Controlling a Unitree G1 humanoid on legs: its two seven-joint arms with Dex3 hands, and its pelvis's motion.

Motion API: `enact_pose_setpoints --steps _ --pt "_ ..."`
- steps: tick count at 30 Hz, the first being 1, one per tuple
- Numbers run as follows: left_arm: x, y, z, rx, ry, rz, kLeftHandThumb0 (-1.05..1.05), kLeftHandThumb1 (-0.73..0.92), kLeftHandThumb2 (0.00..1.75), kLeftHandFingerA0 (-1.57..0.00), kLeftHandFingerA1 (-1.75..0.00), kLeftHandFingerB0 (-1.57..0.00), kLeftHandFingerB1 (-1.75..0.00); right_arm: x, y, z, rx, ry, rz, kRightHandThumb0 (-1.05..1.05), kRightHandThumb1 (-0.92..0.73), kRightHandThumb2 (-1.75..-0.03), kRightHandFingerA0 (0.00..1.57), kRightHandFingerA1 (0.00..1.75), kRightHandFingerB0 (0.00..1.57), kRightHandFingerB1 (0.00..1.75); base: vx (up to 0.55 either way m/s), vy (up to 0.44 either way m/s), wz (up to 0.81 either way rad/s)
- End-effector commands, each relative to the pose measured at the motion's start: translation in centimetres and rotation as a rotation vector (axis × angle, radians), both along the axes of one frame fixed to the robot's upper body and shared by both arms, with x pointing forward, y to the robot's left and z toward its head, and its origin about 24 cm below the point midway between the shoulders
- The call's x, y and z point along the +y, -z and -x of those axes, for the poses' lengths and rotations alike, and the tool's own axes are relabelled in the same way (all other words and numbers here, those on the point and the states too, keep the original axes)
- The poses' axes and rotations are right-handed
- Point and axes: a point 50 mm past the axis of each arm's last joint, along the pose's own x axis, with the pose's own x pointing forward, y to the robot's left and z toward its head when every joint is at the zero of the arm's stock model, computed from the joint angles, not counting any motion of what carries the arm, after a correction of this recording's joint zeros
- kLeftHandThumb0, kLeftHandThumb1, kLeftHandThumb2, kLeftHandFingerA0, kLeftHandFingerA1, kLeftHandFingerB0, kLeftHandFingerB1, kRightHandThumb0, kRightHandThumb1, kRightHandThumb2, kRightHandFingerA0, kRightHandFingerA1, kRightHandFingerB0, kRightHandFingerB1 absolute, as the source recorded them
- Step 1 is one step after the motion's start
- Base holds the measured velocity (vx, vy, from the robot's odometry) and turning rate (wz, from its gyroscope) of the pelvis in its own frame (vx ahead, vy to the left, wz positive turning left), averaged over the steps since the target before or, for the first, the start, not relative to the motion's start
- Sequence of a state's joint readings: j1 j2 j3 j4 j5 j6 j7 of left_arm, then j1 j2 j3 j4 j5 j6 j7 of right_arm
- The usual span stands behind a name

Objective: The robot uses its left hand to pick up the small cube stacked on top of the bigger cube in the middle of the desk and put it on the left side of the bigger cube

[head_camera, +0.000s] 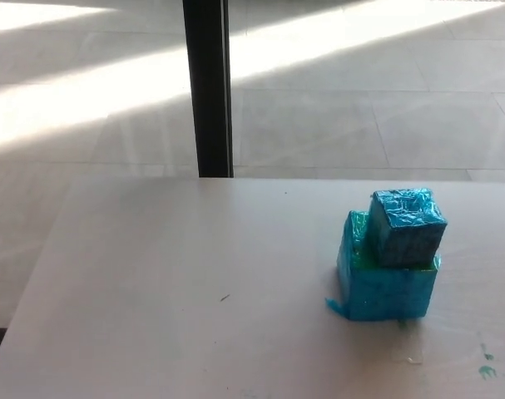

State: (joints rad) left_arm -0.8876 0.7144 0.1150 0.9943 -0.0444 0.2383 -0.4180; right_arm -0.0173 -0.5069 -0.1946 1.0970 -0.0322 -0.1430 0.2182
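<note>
From the head view, the desk (194,283) ran as a pale, matte slab across the lower half of the picture, its far edge a straight line just below the foot of a dark upright post (208,87). Its left edge slanted down toward the lower left corner, with a dark sliver showing beyond it at the very bottom. A wide bare stretch of desktop lay to the left of the bigger cube (385,287), broken only by a tiny dark speck (225,297). To the right of the stack the desk ran out of the picture, and a few small teal smudges (485,370) marked the surface near the lower right corner.

Neither robot hand showed anywhere in this view, so nothing could be told of their fingers or of any grip.

The small cube (406,226) sat on top of the bigger cube, shifted toward its right and front side, so a strip of the lower block's top showed at the left. Both were wrapped in shiny, crinkled blue-teal film, the small one a deeper blue. A loose flap of film (335,307) stuck out at the bigger cube's lower left corner. Beyond the desk lay a tiled floor (360,100) crossed by bright bands of sunlight.
</note>
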Motion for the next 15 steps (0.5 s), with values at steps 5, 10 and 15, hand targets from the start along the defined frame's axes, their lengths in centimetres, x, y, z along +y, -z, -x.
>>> enact_pose_setpoints --steps 5,10,15 --pt "-6.4 -5.6 -4.2 -0.044 0.238 -0.211 -0.87 0.74 0.66 -0.09 -0.37 -0.15 -0.29 -0.5 -0.5 -0.3 -0.003 -0.007 0.012 -0.47 -0.7 -0.61 0.54 0.54 0.44 0.38 0.0 0.0 0.0" --pt "-12.3 -7.6 -5.8 -0.114 0.39 -0.224 -0.79 0.75 0.63 -0.14 -0.48 -0.25 -0.36 -0.5 -0.5 -0.3 -0.005 -0.001 0.013 -0.51 -0.55 -0.91 0.51 0.65 0.38 0.53 0.0 0.0 0.0" --pt "-17.0 -7.7 -6.7 -0.119 0.456 -0.223 -0.81 0.67 0.61 -0.31 -0.4 -0.32 -0.32 -0.6 -0.6 0.1 -0.013 -0.005 0.019 -0.5 -0.55 -0.91 0.52 0.66 0.39 0.53 0.0 0.0 0.0"
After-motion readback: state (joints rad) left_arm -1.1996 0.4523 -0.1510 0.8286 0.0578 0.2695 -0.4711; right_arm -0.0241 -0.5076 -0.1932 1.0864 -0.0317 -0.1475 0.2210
